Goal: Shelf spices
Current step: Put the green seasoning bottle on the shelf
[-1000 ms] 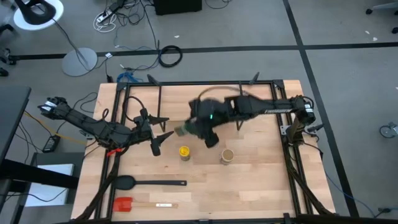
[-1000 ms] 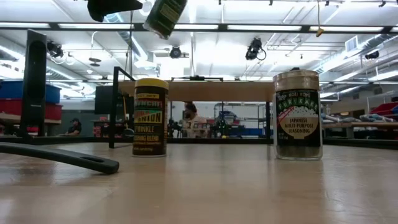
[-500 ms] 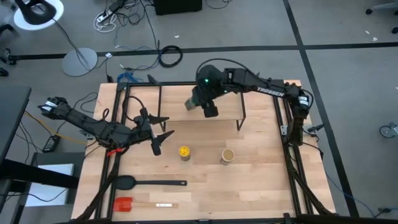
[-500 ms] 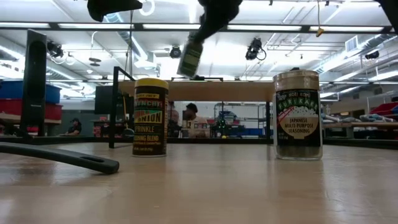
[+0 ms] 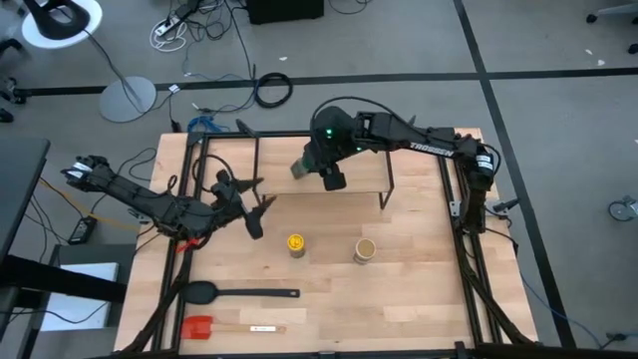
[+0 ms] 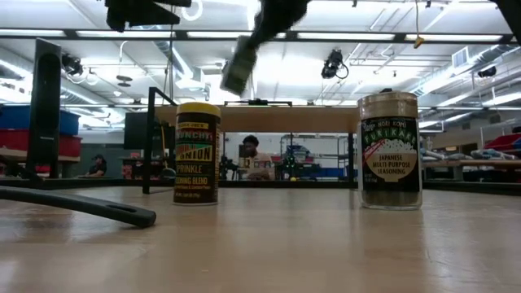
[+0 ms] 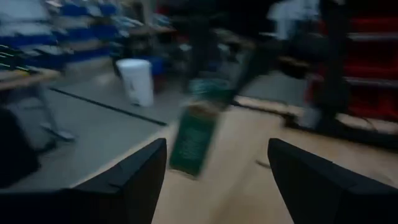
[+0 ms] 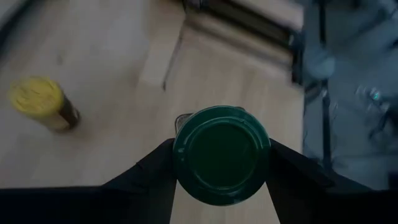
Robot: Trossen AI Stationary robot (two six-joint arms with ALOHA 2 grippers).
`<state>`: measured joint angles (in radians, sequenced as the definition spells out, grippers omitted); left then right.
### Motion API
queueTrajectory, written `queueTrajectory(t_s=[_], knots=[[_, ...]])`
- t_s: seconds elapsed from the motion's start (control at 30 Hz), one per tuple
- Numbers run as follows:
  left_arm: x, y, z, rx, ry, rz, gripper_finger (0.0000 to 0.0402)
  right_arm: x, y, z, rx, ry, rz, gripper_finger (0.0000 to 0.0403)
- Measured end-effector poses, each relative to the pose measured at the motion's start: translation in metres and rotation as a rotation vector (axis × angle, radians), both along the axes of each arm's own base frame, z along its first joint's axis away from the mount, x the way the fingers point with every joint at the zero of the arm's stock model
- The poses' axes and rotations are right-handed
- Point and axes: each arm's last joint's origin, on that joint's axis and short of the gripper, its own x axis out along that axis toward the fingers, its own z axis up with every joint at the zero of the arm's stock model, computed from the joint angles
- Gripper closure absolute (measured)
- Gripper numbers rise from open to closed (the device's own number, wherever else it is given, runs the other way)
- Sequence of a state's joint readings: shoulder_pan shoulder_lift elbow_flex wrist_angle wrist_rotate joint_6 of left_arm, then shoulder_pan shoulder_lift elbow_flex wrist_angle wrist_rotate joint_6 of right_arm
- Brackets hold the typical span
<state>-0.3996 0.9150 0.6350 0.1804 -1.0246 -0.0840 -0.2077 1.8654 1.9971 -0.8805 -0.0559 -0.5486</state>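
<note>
The right pincer (image 5: 317, 170) hangs over the shelf (image 5: 359, 170) at the far side of the bench (image 5: 419, 299), pinching the green-lidded jar (image 8: 221, 154) between its two fingers (image 8: 148, 180); the right wrist view looks straight down on the green lid. In the low view that jar (image 6: 237, 65) is tilted and high in the air, clear of the bench top. The yellow-lidded jar (image 5: 295, 244) and the tan-topped jar (image 5: 365, 249) stand upright on the bench in front of the shelf, near each other but apart. The left pincer (image 5: 257, 204) is moving at the left side of the bench, raised, its fingers (image 7: 127, 186) spread with nothing between them; its wrist view shows the green-lidded jar (image 7: 194, 140) farther off. A black spoon (image 5: 239, 292) and a red spatula (image 5: 224, 327) lie near the front left edge. People show in the room behind.
</note>
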Motion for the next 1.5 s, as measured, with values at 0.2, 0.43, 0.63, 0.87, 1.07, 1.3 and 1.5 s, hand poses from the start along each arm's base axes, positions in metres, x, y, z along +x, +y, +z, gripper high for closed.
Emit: queueTrajectory(t_s=[0.2,0.43,0.63,0.87,1.07,1.3,1.5], knots=[[-0.009,0.005,0.031,0.066,-0.164,0.033,0.0117,-0.015,0.026,0.045,-0.05,-0.138,0.074,0.0201],[-0.013,0.013,0.043,0.187,-0.075,0.106,0.0117,-0.036,0.047,0.075,-0.072,-0.208,0.121,0.0201],[0.005,0.014,0.061,0.253,0.104,0.109,0.0115,-0.033,0.044,0.062,-0.047,-0.125,0.069,0.0201],[0.055,0.019,0.073,0.214,0.338,0.115,0.0108,-0.03,0.041,0.06,-0.049,-0.123,0.036,0.0201],[0.084,0.028,0.075,0.168,0.402,0.043,0.0108,-0.032,0.041,0.057,-0.047,-0.091,-0.001,0.0201],[0.093,0.035,0.073,0.116,0.374,-0.03,0.0108,-0.032,0.045,0.056,-0.044,-0.074,-0.01,0.0201],[0.104,0.037,0.062,0.104,0.41,-0.043,0.0108,-0.031,0.049,0.057,-0.047,-0.087,0.005,0.0201]])
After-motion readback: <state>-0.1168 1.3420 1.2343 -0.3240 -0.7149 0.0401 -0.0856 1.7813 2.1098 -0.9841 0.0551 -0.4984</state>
